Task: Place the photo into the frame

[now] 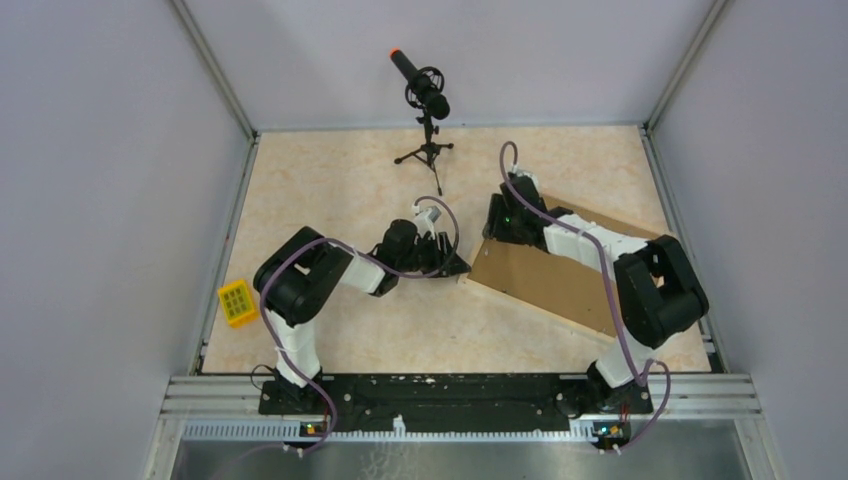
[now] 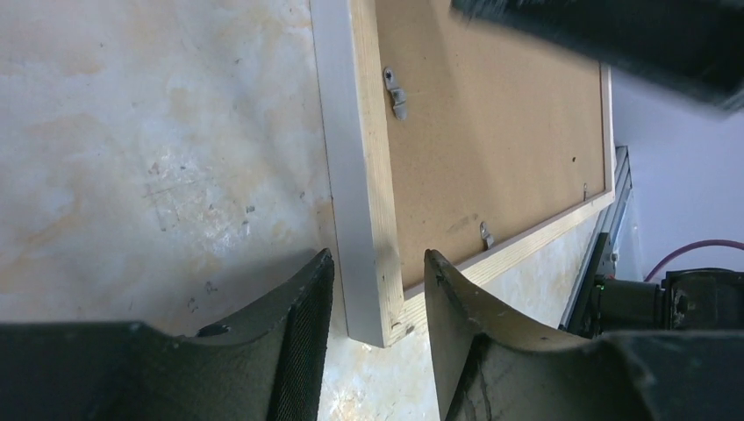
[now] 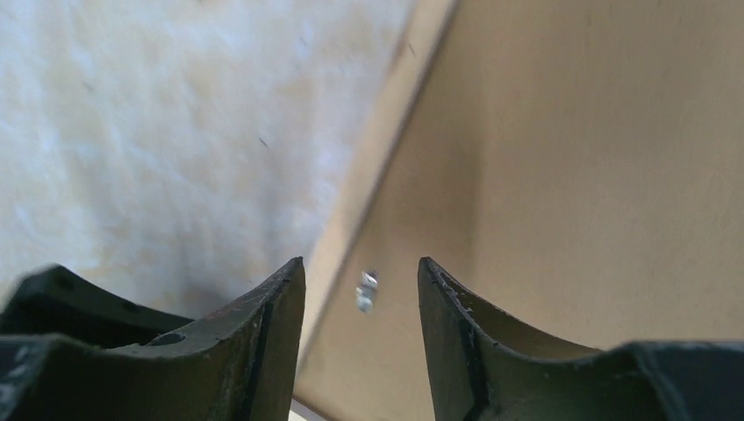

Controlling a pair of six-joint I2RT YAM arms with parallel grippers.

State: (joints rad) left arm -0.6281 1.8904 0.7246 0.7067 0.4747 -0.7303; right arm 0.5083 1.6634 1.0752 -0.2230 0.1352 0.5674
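The frame (image 1: 524, 302) lies face down on the table, right of centre, with a brown backing board (image 1: 545, 278) set in it. The photo is not in view. My left gripper (image 1: 455, 265) is open at the frame's near left corner. In the left wrist view its jaws (image 2: 377, 272) straddle the pale wood border (image 2: 355, 158) without gripping it. My right gripper (image 1: 497, 222) is open over the middle of the frame's left edge. In the right wrist view a small metal clip (image 3: 368, 290) on the board (image 3: 570, 175) shows between its jaws (image 3: 361, 267).
A microphone on a small tripod (image 1: 425, 100) stands at the back centre. A yellow block (image 1: 238, 303) lies at the left edge. At least three metal clips (image 2: 397, 91) (image 2: 485, 233) sit on the backing board. The right arm (image 2: 614, 35) hangs over the frame. Walls enclose the table.
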